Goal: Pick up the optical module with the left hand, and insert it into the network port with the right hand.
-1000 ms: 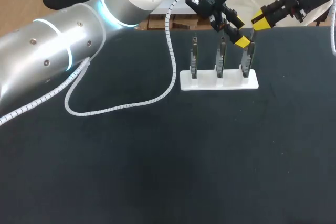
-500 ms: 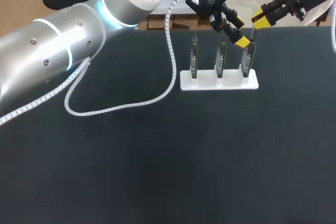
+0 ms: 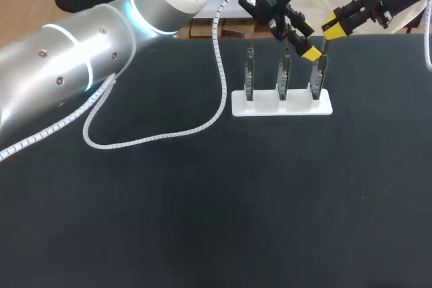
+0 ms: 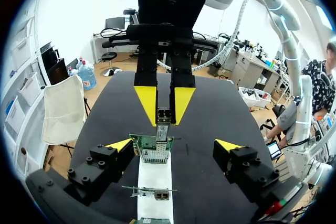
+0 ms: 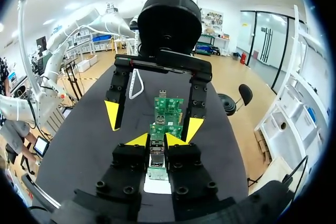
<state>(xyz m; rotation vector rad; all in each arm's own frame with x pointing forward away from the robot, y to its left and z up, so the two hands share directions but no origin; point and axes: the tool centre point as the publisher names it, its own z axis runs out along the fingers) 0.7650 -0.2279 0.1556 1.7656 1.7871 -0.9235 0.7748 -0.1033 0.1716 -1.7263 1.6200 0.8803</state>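
Note:
Three network cards stand upright in a white holder [image 3: 270,107] at the table's far side. My right gripper [image 3: 334,26] hovers just above the rightmost card [image 3: 318,77], shut on a small metal optical module [image 4: 163,115]. In the right wrist view the module [image 5: 156,156] sits between my right gripper's [image 5: 157,140] closed fingers, pointing at the nearest green card [image 5: 160,129]. My left gripper [image 3: 308,41] is open wide, one finger on each side of that same card [image 4: 154,149], holding nothing. Its fingers [image 4: 118,145] are well above the holder [image 4: 155,182].
A white coiled cable [image 3: 155,136] from my left arm loops over the black table [image 3: 202,220] to the left of the holder. The two other cards [image 3: 249,75] stand in the holder's left and middle slots.
My right gripper has shifted only a trifle above the rightmost card, still holding the module. My left arm has kept still.

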